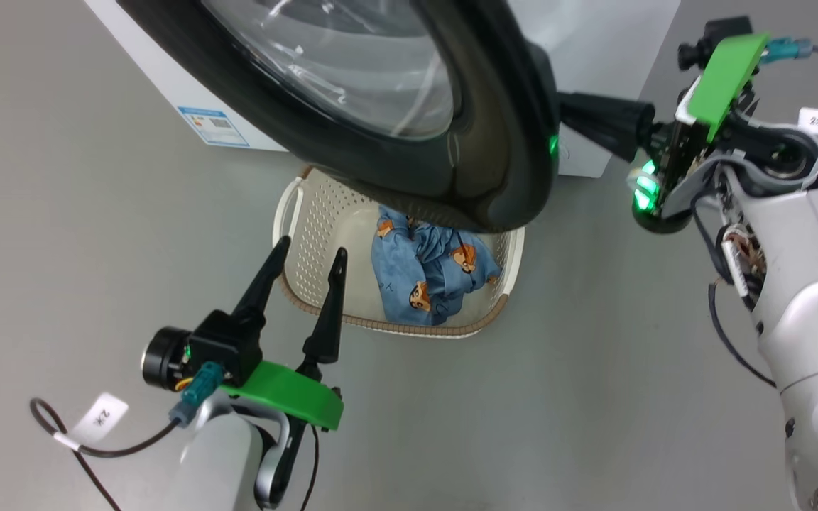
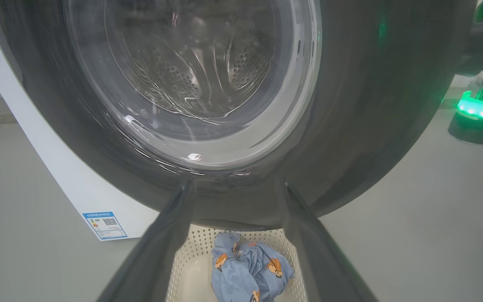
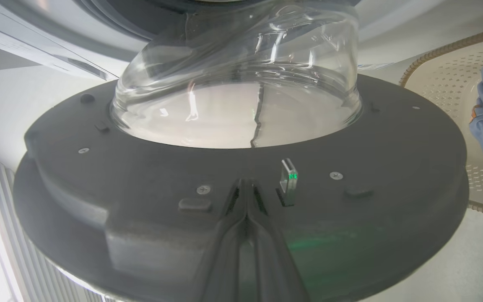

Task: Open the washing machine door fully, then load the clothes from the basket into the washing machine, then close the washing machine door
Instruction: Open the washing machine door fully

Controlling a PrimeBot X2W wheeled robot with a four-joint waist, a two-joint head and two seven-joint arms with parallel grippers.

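Swinging washing machine door over a laundry basket, two grippers nearby

One round washing machine door (image 1: 494,142) stands ajar from the white washing machine (image 1: 189,92). In the head view its glossy black rim overhangs the far edge of the basket (image 1: 295,213). The basket's near half shows below the door's lower edge. One cream perforated basket sits on the grey floor (image 1: 61,248), which stretches away on both sides of the door. One light blue garment, the clothes (image 1: 427,273), lies bunched in the basket, partly under the door's rim.

The left gripper (image 1: 312,247) hovers below and left of the door, above the basket's near left corner. Its two fingers are spread apart and hold nothing. The right gripper (image 3: 246,188) reaches in behind the door's right edge. Its two fingers are pressed together with nothing between them, and their tips lie at the door's inner face just beside the metal latch tab (image 3: 288,180). Whether they touch the face cannot be told. One blue label sticker (image 1: 212,126) sits on the machine, left of the door.
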